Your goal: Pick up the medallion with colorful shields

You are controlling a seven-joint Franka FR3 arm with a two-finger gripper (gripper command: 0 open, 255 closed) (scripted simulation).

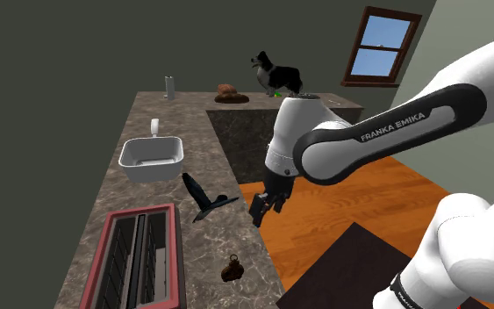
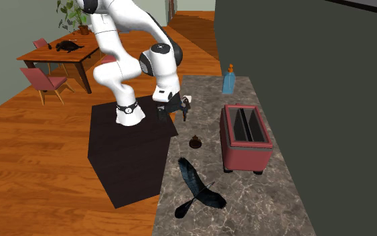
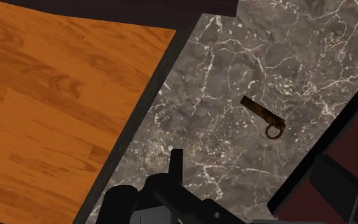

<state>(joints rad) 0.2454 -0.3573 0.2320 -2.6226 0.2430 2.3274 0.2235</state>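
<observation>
Hovering at the counter's edge, the medallion standing free on the stone

The black gripper (image 1: 262, 209) hangs on the white arm (image 1: 385, 132) over the floor-side edge of the dark marbled counter (image 1: 210, 250), clear of the surface. Whether the claw is released or clenched I cannot tell: its dark parts run together in the pictures.

The medallion (image 1: 232, 269) stands on the bare stone and nothing touches it. It reads as a small brown piece; no coloured shields can be made out on it. In the shoulder view it sits to the right of the red two-slot toaster (image 1: 139, 259), apart from it and near the counter's floor-side edge, lower in the picture than the gripper. In the second exterior view it stands between the gripper and the toaster, nearer the toaster. In the wrist view it appears as a short brown strap ending in a ring, upright on the marble ahead of the hand, not far from the toaster's red side.

A black bird figure (image 1: 203, 200) lies on the counter between the medallion and a white basin (image 1: 151, 158). Farther along, on the counter's corner stretch, stands a black and white dog figure (image 1: 275, 75). A blue bottle (image 2: 228, 82) stands on the counter beyond the toaster in the second exterior view. Orange wood floor (image 1: 341, 202) runs beside the counter, and the dark stand (image 2: 123, 154) rests on it
</observation>
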